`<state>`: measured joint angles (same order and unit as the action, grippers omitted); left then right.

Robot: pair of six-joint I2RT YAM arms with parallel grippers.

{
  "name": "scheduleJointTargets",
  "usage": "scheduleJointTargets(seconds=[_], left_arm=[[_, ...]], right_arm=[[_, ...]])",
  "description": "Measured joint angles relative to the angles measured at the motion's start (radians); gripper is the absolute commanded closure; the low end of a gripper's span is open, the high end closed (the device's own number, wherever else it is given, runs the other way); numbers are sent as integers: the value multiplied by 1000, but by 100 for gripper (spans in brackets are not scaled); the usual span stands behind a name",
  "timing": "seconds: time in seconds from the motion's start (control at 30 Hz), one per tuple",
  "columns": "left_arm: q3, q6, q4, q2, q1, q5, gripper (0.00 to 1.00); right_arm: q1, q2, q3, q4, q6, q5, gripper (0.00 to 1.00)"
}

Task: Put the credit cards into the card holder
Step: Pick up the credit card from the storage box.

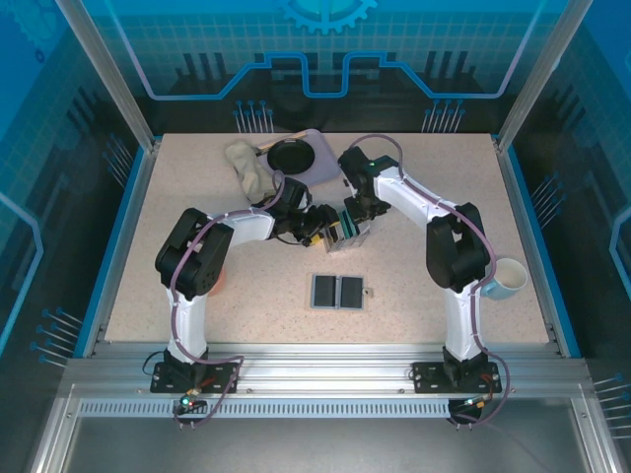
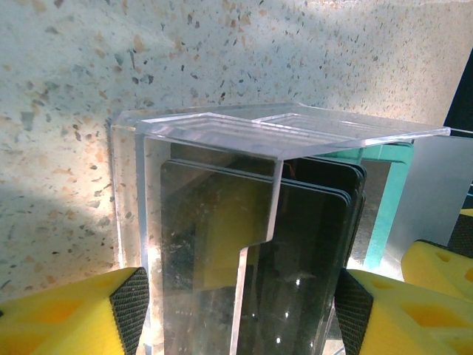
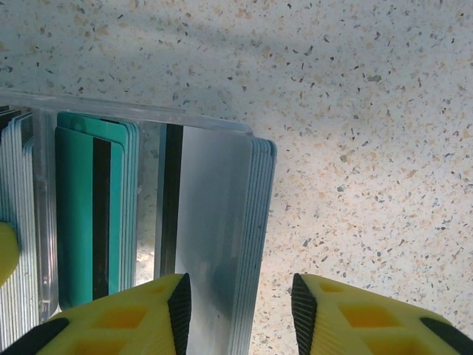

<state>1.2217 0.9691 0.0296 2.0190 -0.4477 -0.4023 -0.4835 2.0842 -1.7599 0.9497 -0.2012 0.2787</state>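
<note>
The card holder (image 1: 338, 293) lies open on the table, its two dark grey panels up, in front of both grippers. Behind it stands a clear tray (image 2: 199, 140) of upright credit cards: dark ones (image 2: 310, 244), teal ones (image 3: 77, 214) and a silver-white stack (image 3: 214, 222). My left gripper (image 2: 242, 310) spans the tray's width, one pad against each side. My right gripper (image 3: 238, 296) straddles the silver-white stack. Its left pad (image 3: 179, 303) is on the stack's face. Its right pad (image 3: 299, 303) stands a gap away from the stack.
A white mug (image 1: 506, 278) sits by the right arm near the table's right edge. At the back are a black dish (image 1: 292, 156) on a grey plate and a beige cloth (image 1: 246, 166). Bare tabletop surrounds the card holder.
</note>
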Motion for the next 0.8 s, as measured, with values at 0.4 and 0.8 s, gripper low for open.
scheduleJointTargets(seconds=[0.4, 0.8], left_arm=[[0, 0, 0, 0, 0, 0, 30], [0, 0, 0, 0, 0, 0, 30]], right_arm=[[0, 35, 0, -5, 0, -9, 51], [0, 32, -2, -4, 0, 3, 57]])
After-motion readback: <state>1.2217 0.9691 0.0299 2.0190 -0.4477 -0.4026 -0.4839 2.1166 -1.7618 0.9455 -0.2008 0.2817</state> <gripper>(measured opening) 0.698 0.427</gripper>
